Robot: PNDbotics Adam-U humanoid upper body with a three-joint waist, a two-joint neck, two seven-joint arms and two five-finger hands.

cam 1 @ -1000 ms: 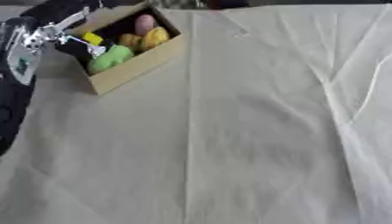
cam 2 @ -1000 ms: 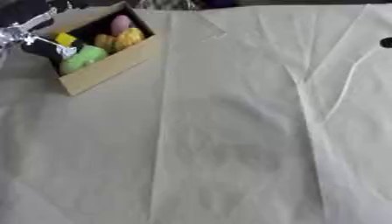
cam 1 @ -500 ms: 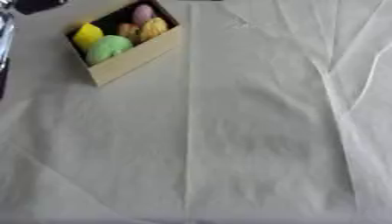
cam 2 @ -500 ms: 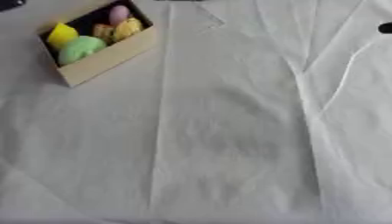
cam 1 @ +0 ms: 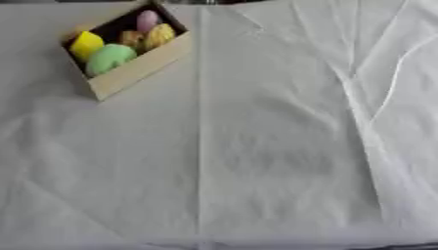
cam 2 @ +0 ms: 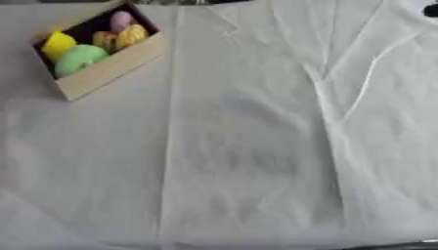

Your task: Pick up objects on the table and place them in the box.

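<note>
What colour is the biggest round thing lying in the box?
Light green, lying against the near wall of the cardboard box; the left eye view shows it best.

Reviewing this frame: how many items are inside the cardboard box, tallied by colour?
Inside the tan cardboard box:
Yellow: 1, the bright yellow angular block
Green: 1, the pale green rounded item
Pink: 1, the pink egg-shaped item
Yellow-orange: 1, the ridged yellow-orange item
Orange-brown: 1, the small orange-brown item
Total: 5

Nothing lies loose on the white cloth; neither hand shows.
</note>
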